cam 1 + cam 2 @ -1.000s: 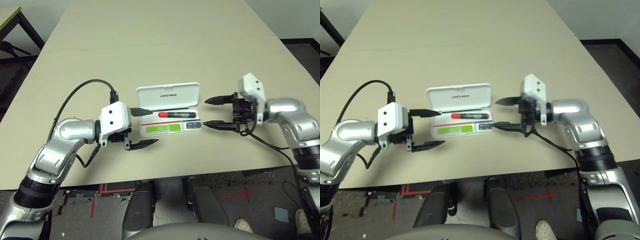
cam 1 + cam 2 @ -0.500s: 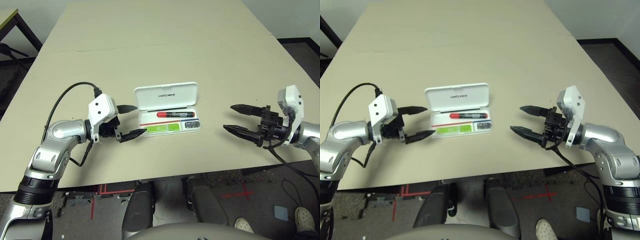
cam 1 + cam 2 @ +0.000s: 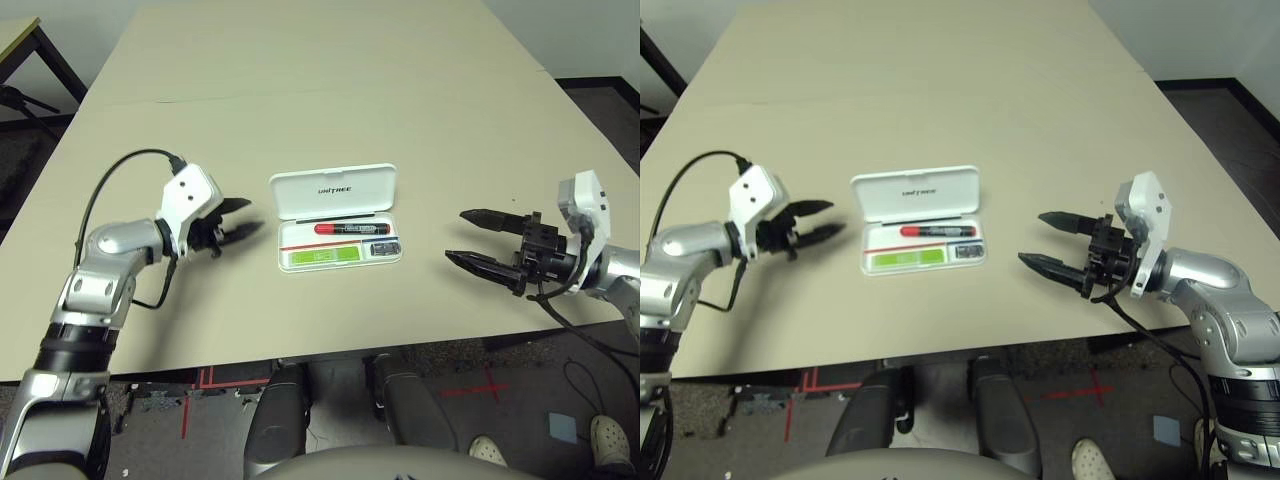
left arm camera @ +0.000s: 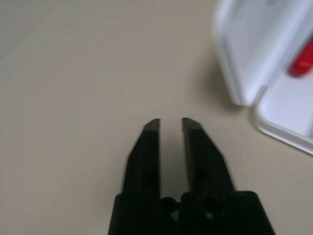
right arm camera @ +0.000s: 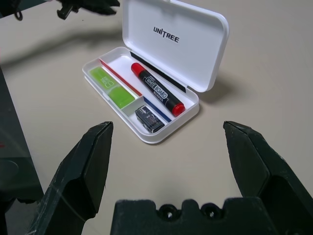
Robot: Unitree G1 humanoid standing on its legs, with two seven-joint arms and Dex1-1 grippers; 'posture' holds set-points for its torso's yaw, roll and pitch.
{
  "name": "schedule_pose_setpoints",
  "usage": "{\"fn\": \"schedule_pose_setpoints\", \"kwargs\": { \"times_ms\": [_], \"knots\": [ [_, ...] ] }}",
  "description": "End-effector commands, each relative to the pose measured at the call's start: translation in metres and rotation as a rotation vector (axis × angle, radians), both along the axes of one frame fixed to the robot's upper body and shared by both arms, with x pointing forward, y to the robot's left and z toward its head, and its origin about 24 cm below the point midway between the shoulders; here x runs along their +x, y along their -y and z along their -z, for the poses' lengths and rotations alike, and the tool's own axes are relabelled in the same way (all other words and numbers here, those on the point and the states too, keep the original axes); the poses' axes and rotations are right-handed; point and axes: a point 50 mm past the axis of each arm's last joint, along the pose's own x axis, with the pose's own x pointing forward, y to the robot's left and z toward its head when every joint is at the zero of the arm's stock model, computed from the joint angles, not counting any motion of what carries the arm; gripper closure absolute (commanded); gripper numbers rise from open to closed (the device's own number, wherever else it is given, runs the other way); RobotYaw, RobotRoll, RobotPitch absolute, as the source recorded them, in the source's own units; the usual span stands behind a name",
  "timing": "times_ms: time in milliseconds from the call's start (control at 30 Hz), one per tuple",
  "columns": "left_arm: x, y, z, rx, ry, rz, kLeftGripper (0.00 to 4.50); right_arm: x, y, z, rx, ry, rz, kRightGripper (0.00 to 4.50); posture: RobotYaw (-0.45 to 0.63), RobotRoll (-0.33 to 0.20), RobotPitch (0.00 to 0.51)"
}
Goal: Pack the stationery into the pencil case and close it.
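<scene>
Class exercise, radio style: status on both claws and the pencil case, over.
Left claw nearly shut, empty; right claw open, empty. Pencil case lid up, red marker, green stick, small dark piece inside. Nothing blocking the lid.

Pencil case cut off by left wrist frame edge, soft and out of focus there; red marker just a blur at the edge. Small print on dark grey-blue piece too fine to read. Worktop cropped at top. Right forearm cut by frame edge in head views.
</scene>
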Motion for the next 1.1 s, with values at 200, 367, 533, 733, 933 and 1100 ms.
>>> {"fn": "schedule_pose_setpoints", "kwargs": {
  "times_ms": [200,367,533,733,933,1100],
  "knots": [
    [0.013,0.019,-0.001,-0.064,-0.028,0.029,4.47,-0.002,-0.004,-0.001,0.002,0.006,-0.011,0.00,-0.15,0.000,0.169],
    [0.016,0.029,-0.008,-0.095,-0.028,0.068,4.47,-0.002,-0.005,-0.001,-0.002,0.009,-0.009,0.00,-0.15,0.000,0.170],
    [0.014,0.036,-0.012,-0.102,-0.030,0.118,4.47,-0.003,-0.005,-0.001,-0.004,0.007,-0.011,0.00,-0.15,0.000,0.172],
    [0.004,0.040,-0.014,-0.101,-0.043,0.192,4.47,-0.002,-0.005,-0.001,-0.008,0.003,-0.013,0.00,-0.15,0.000,0.173],
    [-0.005,0.045,-0.014,-0.090,-0.051,0.260,4.47,0.000,-0.007,0.000,-0.009,0.006,-0.017,0.00,-0.15,0.000,0.174],
    [-0.016,0.050,-0.010,-0.058,-0.070,0.345,4.47,0.000,-0.007,0.000,-0.012,0.005,-0.017,0.00,-0.14,0.000,0.175]
  ]
}}
